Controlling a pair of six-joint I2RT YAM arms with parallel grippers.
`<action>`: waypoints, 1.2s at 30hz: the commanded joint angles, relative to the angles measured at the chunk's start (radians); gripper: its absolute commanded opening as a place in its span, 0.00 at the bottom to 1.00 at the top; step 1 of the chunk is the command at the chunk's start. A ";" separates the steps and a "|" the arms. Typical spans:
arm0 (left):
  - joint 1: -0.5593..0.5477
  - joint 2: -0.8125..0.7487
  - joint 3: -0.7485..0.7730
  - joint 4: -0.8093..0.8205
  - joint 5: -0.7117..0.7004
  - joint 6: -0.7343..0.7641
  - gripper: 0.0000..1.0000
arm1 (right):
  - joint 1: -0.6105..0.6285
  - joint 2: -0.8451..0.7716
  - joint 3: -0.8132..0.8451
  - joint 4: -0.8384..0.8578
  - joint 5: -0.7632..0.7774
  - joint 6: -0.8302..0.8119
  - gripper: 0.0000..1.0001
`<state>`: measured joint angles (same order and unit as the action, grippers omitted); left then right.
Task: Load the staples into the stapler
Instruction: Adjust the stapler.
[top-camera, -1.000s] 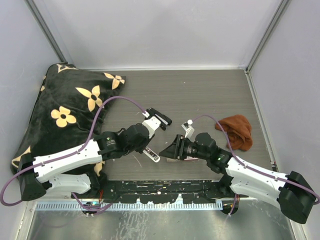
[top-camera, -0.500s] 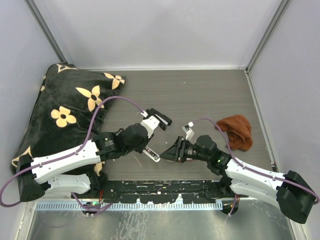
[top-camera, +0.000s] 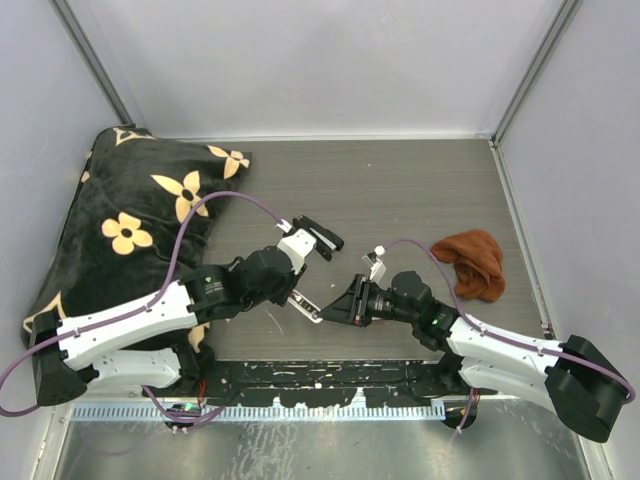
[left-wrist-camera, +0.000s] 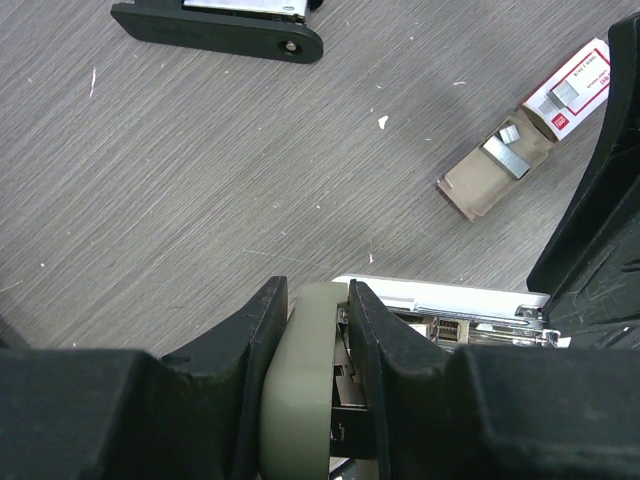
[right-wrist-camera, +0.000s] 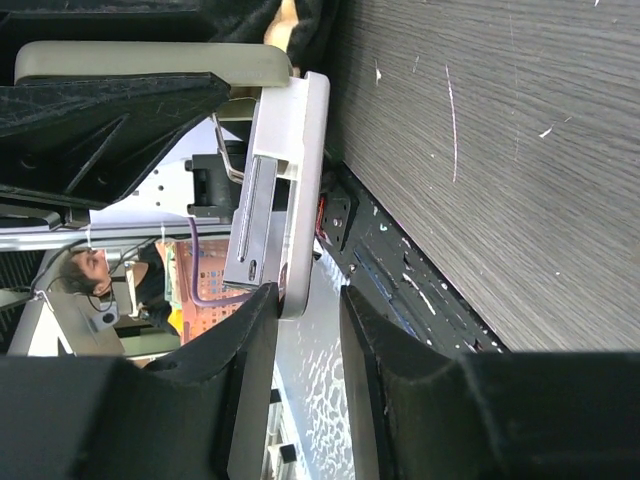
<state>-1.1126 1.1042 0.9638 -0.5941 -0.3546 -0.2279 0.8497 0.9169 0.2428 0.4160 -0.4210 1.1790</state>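
Left claw (left-wrist-camera: 315, 296) clamped on stapler (left-wrist-camera: 300, 395) rear, near table's (top-camera: 400, 190) near edge. Right claw (right-wrist-camera: 306, 300) straddles its front tip; can't tell if gripping.

We see a black pillow (top-camera: 92, 268) with cream flowers, a rust-brown cloth (top-camera: 475, 262), a grey wood-grain desk (top-camera: 400, 190), a cream-green and white stapler (left-wrist-camera: 302, 395), silvery staples (left-wrist-camera: 510, 152), a red-and-white box (left-wrist-camera: 578, 85).
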 joint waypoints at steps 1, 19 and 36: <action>-0.003 -0.052 -0.001 0.097 0.006 -0.048 0.00 | 0.006 0.006 0.003 0.080 -0.006 0.018 0.36; -0.001 -0.133 -0.083 0.261 0.099 -0.222 0.00 | 0.014 0.071 0.012 0.239 -0.011 0.100 0.33; 0.098 -0.180 -0.207 0.325 0.313 -0.225 0.10 | 0.012 0.018 -0.009 0.172 0.021 0.110 0.01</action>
<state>-1.0306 0.9588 0.7883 -0.4316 -0.2005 -0.3836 0.8555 0.9798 0.2157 0.5117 -0.4278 1.2892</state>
